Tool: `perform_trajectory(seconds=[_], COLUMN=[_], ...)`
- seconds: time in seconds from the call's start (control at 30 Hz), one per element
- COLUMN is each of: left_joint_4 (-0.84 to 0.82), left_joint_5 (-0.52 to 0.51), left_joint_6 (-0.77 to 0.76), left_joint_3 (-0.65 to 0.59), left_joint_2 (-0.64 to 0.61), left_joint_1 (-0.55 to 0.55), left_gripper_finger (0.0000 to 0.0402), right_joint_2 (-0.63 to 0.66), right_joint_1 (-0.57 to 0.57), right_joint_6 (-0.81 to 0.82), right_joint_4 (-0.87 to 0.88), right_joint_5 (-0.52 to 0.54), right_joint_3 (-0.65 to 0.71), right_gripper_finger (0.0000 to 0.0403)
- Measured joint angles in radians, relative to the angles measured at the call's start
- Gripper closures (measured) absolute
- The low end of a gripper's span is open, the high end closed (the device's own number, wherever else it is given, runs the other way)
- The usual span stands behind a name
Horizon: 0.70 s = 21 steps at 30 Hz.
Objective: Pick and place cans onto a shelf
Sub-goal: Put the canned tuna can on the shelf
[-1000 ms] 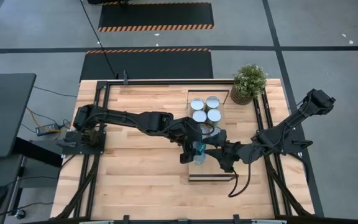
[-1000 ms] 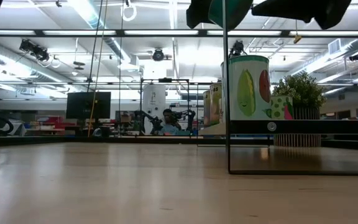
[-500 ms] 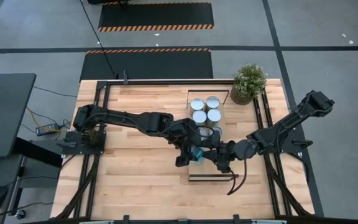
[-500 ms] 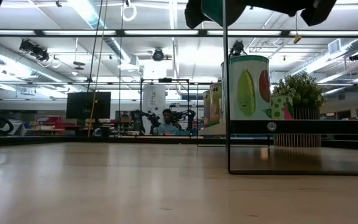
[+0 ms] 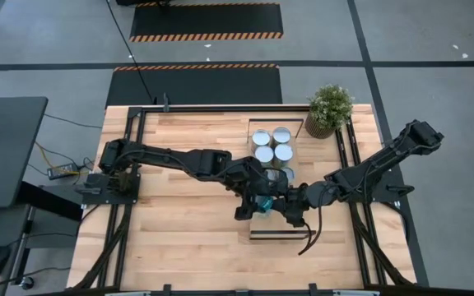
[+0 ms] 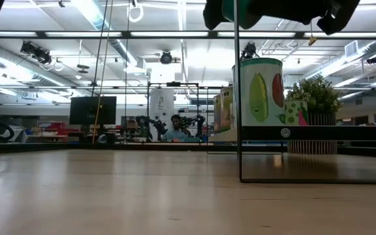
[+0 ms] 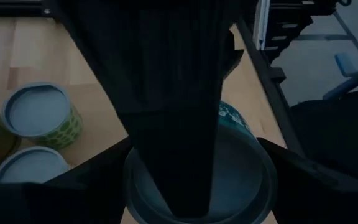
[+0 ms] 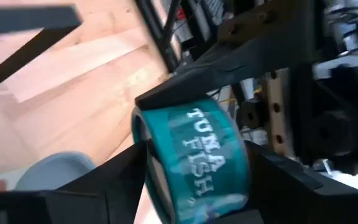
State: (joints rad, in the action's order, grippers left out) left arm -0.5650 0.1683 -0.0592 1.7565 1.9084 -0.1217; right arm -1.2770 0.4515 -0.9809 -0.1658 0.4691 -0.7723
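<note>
Above the shelf (image 5: pixel 280 233), we see a teal tuna can (image 8: pixel 194 163) between both grippers: left jaws (image 5: pixel 256 202) clamped on it, right jaws (image 5: pixel 287 204) closing around its side.

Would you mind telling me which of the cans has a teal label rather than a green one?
The can held between the two tools: its teal label reads "TUNA FISH". The cans grouped on the shelf show green sides.

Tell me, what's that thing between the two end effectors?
A teal tuna fish can, seen in the right wrist view. The left end effector holds it; the right end effector flanks it.
</note>
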Motion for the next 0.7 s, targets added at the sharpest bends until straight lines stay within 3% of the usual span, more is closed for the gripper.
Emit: perform_trajectory(seconds=[0.43, 0.57, 0.7], left_joint_4=[0.017, 0.016, 0.021], left_joint_5=[-0.017, -0.094, -0.102], left_joint_6=[0.029, 0.045, 0.049], left_joint_3=[0.0, 0.0, 0.0], left_joint_2=[0.002, 0.002, 0.002], left_joint_1=[0.007, 0.004, 0.006], left_gripper_finger=[0.0096, 0.0087, 0.0085], right_joint_2=[0.0, 0.0, 0.0], right_joint_1=[-0.002, -0.002, 0.002], right_joint_6=[0.035, 0.042, 0.046], right_joint_4=[0.024, 0.033, 0.041], right_joint_5=[0.008, 0.019, 0.054], right_joint_3=[0.0, 0.0, 0.0], right_gripper_finger=[0.0197, 0.0203, 0.0203])
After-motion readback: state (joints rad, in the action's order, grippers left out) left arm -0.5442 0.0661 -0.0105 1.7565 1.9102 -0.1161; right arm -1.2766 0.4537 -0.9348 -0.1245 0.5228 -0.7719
